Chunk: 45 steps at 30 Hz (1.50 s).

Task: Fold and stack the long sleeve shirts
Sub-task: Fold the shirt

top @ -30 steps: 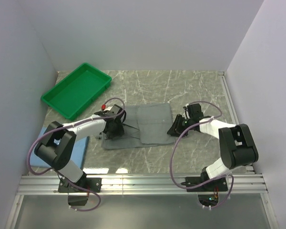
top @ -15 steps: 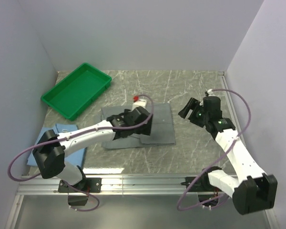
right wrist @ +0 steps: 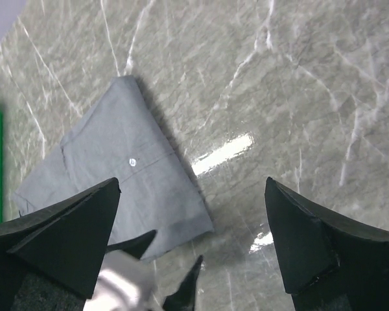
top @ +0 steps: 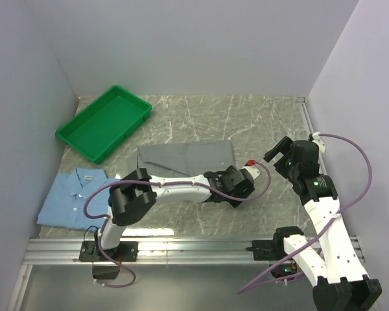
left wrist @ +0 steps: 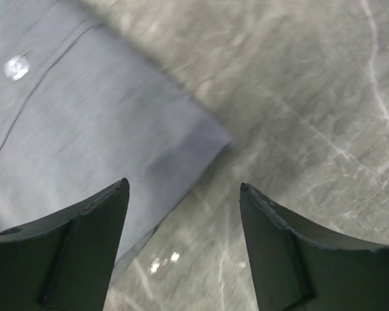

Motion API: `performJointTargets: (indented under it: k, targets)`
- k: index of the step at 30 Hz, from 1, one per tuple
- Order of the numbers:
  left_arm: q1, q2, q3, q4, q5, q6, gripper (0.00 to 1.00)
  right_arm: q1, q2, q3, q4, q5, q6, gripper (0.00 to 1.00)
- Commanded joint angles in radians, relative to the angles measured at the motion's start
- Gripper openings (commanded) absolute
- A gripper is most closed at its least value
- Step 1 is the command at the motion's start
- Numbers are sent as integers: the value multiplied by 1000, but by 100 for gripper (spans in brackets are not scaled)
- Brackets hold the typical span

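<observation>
Top external view: blue shirt (top: 70,197) lies at the near left of the table (top: 259,123), collar toward the wall, well apart from the right arm. Left fingers (left wrist: 183,186) are spread apart and hold nothing. They hang low over the near right corner of the folded grey shirt (top: 181,159), cloth under one finger and bare table under the other. Right fingers (right wrist: 193,183) are spread wide and empty, raised over bare table just right of the grey shirt. Green tray (top: 104,122) sits at the far left.

The folded grey shirt (top: 181,157) lies mid-table, the light blue shirt (top: 71,197) near left. The left gripper (top: 236,191) is beside the grey shirt's corner.
</observation>
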Motion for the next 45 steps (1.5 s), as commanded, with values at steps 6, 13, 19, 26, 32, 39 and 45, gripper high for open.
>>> performJointTargets:
  k: [6, 13, 19, 26, 32, 39, 45]
  targets:
    - [-20, 104, 113, 37, 22, 119, 68, -12, -34, 27, -16, 46, 18, 99]
    - [-24, 159, 113, 27, 14, 128, 57, -12, -28, 4, 16, 17, 20, 98]
    - [-24, 169, 99, 37, 10, 111, 29, -10, -11, -21, 63, -26, 11, 96]
    - [-22, 126, 61, 56, -10, 92, 8, -10, 52, -48, 164, -103, 26, 96]
    - [12, 20, -23, 118, 14, 18, 2, -36, 136, -99, 318, -236, 63, 97]
    - [56, -84, -132, 175, 42, -76, 0, -105, 269, -165, 513, -445, 132, 98]
    - [90, -155, -198, 222, 69, -134, 0, -107, 441, -216, 676, -598, 163, 97]
